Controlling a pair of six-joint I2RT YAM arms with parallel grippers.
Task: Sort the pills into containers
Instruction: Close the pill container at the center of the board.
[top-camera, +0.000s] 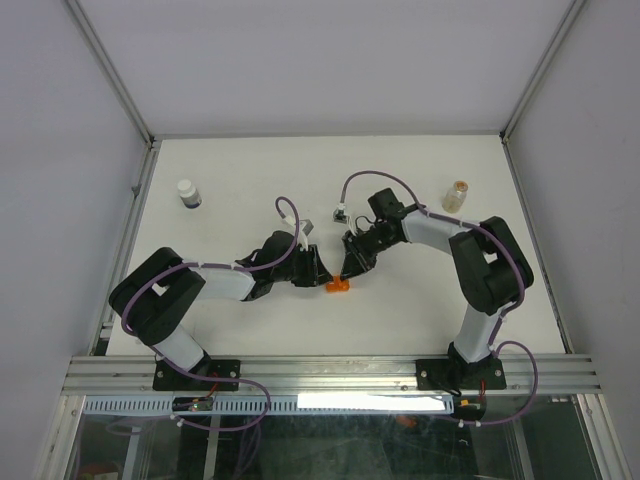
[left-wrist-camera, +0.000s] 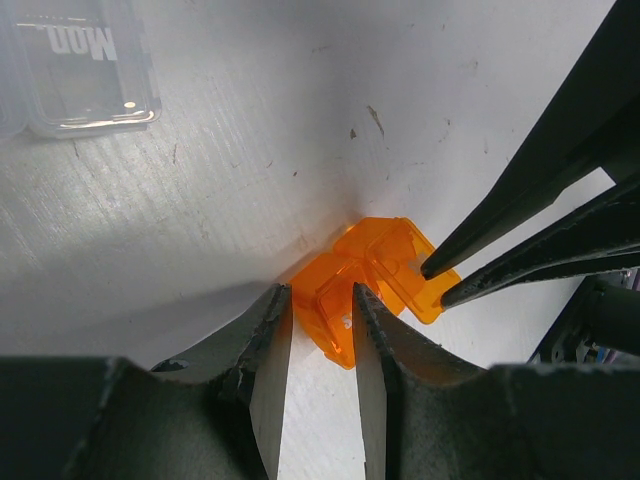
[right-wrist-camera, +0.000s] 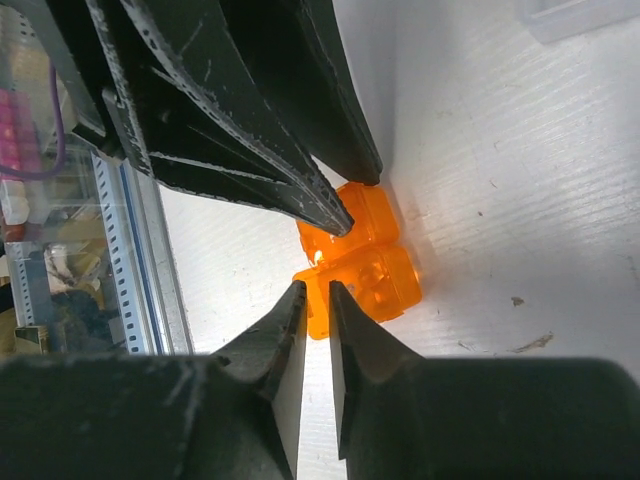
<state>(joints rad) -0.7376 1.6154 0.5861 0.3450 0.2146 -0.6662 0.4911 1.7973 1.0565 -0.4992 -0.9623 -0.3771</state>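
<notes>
— Where's the orange cup (top-camera: 340, 285)?

— Middle of the counter (top-camera: 250, 160), a bit toward the near edge, right between the two arms.

— Who has hold of it?

— Neither yet, as far as I can see. The left fingers (top-camera: 318, 272) are still part open with a wall of the cup between them. The right fingers (top-camera: 350, 268) are nearly together, closing on its thin flap from the other side.

— And the other containers?

— The white bottle (top-camera: 188, 193) stands upright near the far left corner, the clear vial (top-camera: 456, 195) near the far right corner, both well apart from the arms.
</notes>
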